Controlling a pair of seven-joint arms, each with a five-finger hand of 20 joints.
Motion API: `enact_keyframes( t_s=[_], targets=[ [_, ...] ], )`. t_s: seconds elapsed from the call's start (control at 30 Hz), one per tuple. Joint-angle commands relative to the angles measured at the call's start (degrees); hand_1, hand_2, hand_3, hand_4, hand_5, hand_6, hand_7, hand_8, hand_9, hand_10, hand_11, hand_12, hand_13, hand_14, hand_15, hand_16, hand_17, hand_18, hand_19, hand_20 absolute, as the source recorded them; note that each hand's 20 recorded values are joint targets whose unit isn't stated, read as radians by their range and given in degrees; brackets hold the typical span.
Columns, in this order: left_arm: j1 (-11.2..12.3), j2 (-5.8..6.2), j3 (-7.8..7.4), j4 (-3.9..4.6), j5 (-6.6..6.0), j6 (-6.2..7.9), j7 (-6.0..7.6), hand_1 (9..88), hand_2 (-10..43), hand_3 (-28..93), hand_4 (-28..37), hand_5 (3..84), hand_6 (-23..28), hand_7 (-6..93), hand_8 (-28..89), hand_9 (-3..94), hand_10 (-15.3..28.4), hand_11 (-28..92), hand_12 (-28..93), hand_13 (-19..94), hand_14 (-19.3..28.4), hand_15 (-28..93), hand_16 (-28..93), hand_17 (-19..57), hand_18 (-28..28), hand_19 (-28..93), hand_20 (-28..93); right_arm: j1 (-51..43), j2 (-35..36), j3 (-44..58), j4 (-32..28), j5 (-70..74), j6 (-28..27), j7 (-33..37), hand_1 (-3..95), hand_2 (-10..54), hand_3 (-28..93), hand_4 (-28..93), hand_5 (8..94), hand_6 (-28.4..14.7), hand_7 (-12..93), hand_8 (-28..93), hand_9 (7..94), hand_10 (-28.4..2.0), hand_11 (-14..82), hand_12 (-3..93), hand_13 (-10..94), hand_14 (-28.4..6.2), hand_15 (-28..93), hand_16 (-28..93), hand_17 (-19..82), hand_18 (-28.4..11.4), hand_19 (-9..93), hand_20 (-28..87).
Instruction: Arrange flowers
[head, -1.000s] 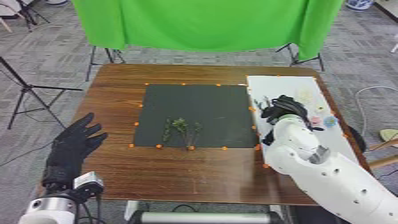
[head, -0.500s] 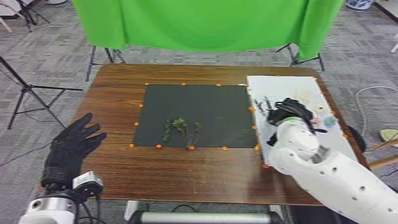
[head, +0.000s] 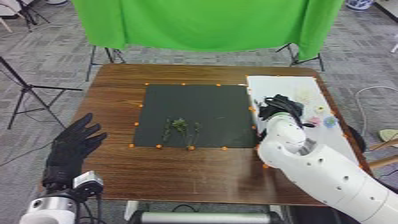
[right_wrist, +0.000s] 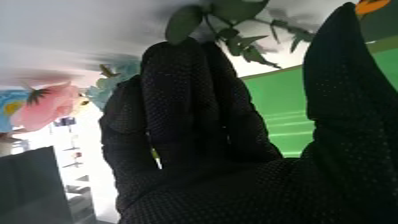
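Right hand (head: 280, 106): above white sheet (head: 289, 85), fingers curled, thumb apart
Left hand (head: 69, 152): left of dark mat (head: 197, 105), fingers spread
Green sprigs (head: 180, 125): near part of mat
Pink flower (head: 314, 120), blue flower (head: 330, 121): on sheet, right side of bench (head: 178, 175)

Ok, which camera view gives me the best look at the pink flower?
The right wrist view: the pink flower appears large there, with its petals and green base distinct. The head view shows it as a small pink spot on the white sheet, near the right hand, useful mainly for its position.
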Motion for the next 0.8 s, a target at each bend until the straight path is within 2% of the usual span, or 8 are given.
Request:
enact_keyframes(
  t_s=[0.03,0.07,0.2,0.5,0.63,0.7,0.73,0.8],
  targets=[
    [0.73,-0.73,-0.22,0.17,0.25,-0.58,-0.41,25.2,6.8,82,-18.7,34.3,8.7,13.9,-10,31.0,18.6,27,8,25,25.3,49,-10,-7.7,23.7,65,-5,-5.01,-1.08,2.64,1.89,3.74,-5.09,0.97,33.4,-9.5,85,-27,67.3,-9.3,29,-15,58.8,-24.6,56.1,17.2,57,-20.1,81,8,29,-28.1,93,38],
    [0.81,-0.44,-0.11,0.14,0.11,-0.32,-0.18,25.2,6.8,82,-18.6,34.3,8.7,14.0,-10,31.0,18.5,27,8,25,25.3,49,-10,-7.7,23.7,65,-5,-5.09,-1.21,2.47,2.01,3.61,-5.55,0.75,33.7,-9.5,85,-27,68.4,-9.1,28,-15,60.0,-24.0,56.0,17.5,58,-19.7,81,8,29,-28.2,93,38],
    [0.34,-0.73,-0.19,0.31,0.37,-0.93,-0.67,25.2,6.9,82,-18.6,34.3,8.7,14.0,-10,31.0,18.5,27,8,25,25.3,49,-10,-7.7,23.7,65,-5,-5.85,-2.3,1.12,2.3,2.34,-8.62,0.08,34.8,-9.5,85,-27,70.8,-7.7,28,-15,62.7,-23.1,55.4,18.0,60,-19.2,80,9,29,-28.3,93,39],
    [-0.19,-0.58,0.18,0.46,0.46,-1.03,-0.75,25.3,6.9,82,-18.6,34.2,8.6,14.1,-10,30.9,18.5,27,8,25,25.3,49,-10,-7.7,23.8,65,-5,-5.98,-3.05,-3.1,2.95,0.63,-10.02,0.52,34.8,-9.5,85,-27,70.7,-7.5,28,-14,62.9,-22.9,55.2,18.8,60,-19.1,80,10,29,-28.3,93,39],
    [0.11,-0.81,-0.13,0.4,0.46,-1.15,-0.89,25.3,6.9,82,-18.6,34.3,8.7,14.0,-10,30.9,18.5,27,8,25,25.3,49,-10,-7.7,23.8,65,-5,-6.34,-2.67,-4.31,3.41,-0.36,-11.09,1.01,36.0,-9.5,85,-28,71.7,-7.0,29,-14,64.0,-22.4,55.3,18.8,61,-18.3,80,11,30,-28.3,93,39],
    [0.2,-0.82,-0.11,0.38,0.35,-1.08,-0.87,25.3,6.9,82,-18.6,34.3,8.7,14.0,-10,31.0,18.5,27,8,25,25.3,49,-10,-7.7,23.8,65,-5,-6.4,-2.56,-5.04,3.8,-1.03,-12.43,1.34,37.3,-9.5,84,-28,72.2,-6.8,29,-9,65.3,-22.0,55.1,18.9,62,-18.2,80,11,31,-28.4,93,40],
    [0.11,-0.74,-0.11,0.4,0.37,-1.07,-0.77,25.3,6.9,82,-18.6,34.3,8.7,14.0,-10,30.9,18.5,27,8,25,25.4,49,-10,-7.7,23.8,65,-5,-6.52,-2.64,-5.06,4.1,-1.62,-13.61,1.19,41.5,-9.5,80,-28,73.4,-6.6,30,-1,67.1,-21.1,55.0,19.2,64,-17.5,79,11,31,-28.3,93,41],
    [0.11,-0.95,-0.18,0.42,0.49,-1.17,-0.93,25.3,6.9,82,-18.6,34.3,8.7,14.1,-10,31.0,18.5,27,8,25,25.4,49,-10,-7.7,23.8,65,-5,-6.34,-2.66,-5.75,4.72,-1.1,-13.49,1.54,47.1,-9.5,76,-28,76.2,-5.5,31,3,70.9,-19.5,52.9,21.4,66,-16.1,79,13,33,-28.0,93,42]
  ],
)
